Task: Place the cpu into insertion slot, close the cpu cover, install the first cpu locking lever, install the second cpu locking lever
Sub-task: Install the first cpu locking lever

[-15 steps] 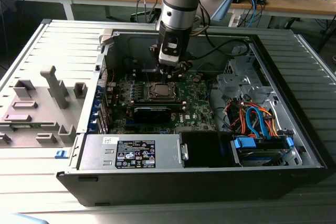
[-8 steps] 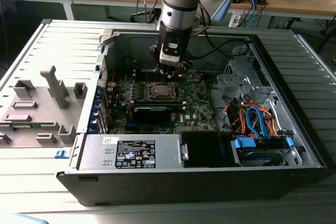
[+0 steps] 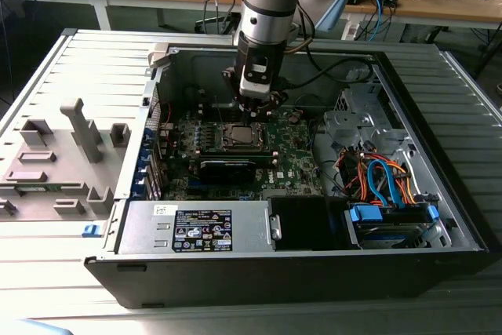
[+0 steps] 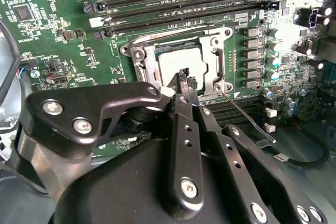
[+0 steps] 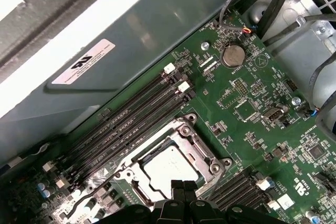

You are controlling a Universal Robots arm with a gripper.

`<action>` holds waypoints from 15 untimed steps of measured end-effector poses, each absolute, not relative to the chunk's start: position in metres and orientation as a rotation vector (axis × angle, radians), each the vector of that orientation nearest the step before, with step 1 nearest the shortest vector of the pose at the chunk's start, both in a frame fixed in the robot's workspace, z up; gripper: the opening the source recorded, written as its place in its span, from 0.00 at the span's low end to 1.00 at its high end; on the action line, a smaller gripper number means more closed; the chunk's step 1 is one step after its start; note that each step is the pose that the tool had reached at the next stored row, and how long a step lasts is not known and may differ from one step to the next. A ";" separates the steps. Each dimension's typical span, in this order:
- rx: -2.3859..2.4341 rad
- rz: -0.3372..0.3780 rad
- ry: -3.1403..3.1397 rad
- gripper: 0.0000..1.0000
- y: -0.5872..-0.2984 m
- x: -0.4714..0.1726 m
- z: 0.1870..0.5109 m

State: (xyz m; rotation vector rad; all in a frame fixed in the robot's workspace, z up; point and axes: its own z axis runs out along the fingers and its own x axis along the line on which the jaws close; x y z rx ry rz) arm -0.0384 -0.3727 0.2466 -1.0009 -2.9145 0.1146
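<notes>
Over the slot (image 3: 239, 137), the gripper (image 4: 185, 80) hovers pinched together, holding nothing.
Cpu (image 4: 181, 62) seated, cover (image 5: 184, 136) down; levers look next, needing a careful hook.

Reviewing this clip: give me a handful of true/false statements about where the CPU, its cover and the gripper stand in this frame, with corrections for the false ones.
1. The cpu lies in the insertion slot on the green board. True.
2. The cpu cover stands swung up, clear of the chip. False: in both wrist views it lies flat, framing the chip's silvery top.
3. The gripper carries the chip above the case. False: its tips are down at the socket, with the chip seated beneath them.
4. In the exterior view, the arm reaches down into the open computer case. True.
5. A thin metal lever angles away from one socket corner. True.
</notes>
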 end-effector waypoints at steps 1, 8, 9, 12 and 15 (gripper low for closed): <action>-0.996 0.115 -2.916 0.11 -0.373 -0.038 0.247; -0.965 0.116 -2.927 0.11 -0.373 -0.038 0.247; -0.956 0.116 -2.931 0.11 -0.373 -0.038 0.247; -0.911 0.117 -2.946 0.11 -0.373 -0.038 0.247; -0.868 0.105 -2.958 0.11 -0.373 -0.038 0.247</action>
